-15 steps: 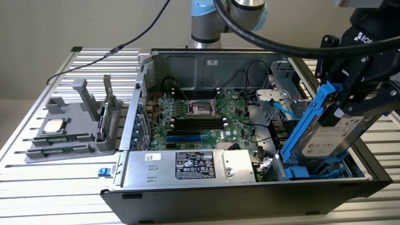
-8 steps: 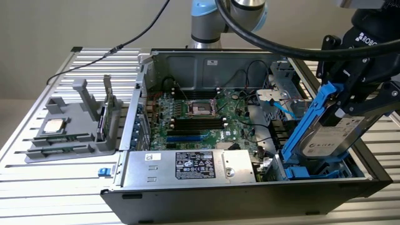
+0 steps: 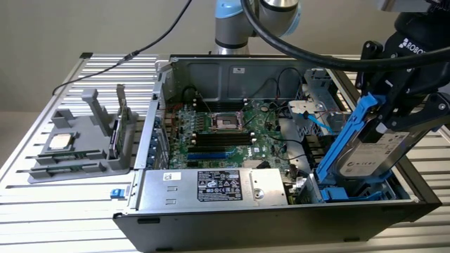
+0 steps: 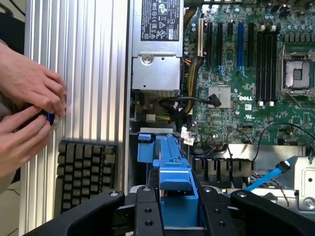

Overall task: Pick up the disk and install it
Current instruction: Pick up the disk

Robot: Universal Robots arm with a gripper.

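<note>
The disk (image 3: 368, 154), a silver-grey drive with a white label clipped in a blue plastic carrier, hangs tilted and nearly on edge over the corner of the open computer case (image 3: 281, 217) nearest the camera, at the exterior view's right. Its lower end reaches the blue drive bay (image 3: 351, 193). My black gripper (image 3: 397, 108) is shut on the upper part of the disk. In the wrist view the gripper (image 4: 178, 214) has the disk's blue carrier (image 4: 174, 184) clamped between its two dark fingers (image 4: 146, 211), pointing down into the bay beside the motherboard.
Inside the case lie the green motherboard (image 3: 225, 132) and the power supply (image 3: 211, 187); a blue cable (image 3: 320, 121) runs near the bay. A grey holder (image 3: 77, 145) at the exterior view's left carries a small chip (image 3: 60, 141) and an upright card (image 3: 121, 132). A person's hands (image 4: 27, 108) and a keyboard (image 4: 83, 169) sit beside the case.
</note>
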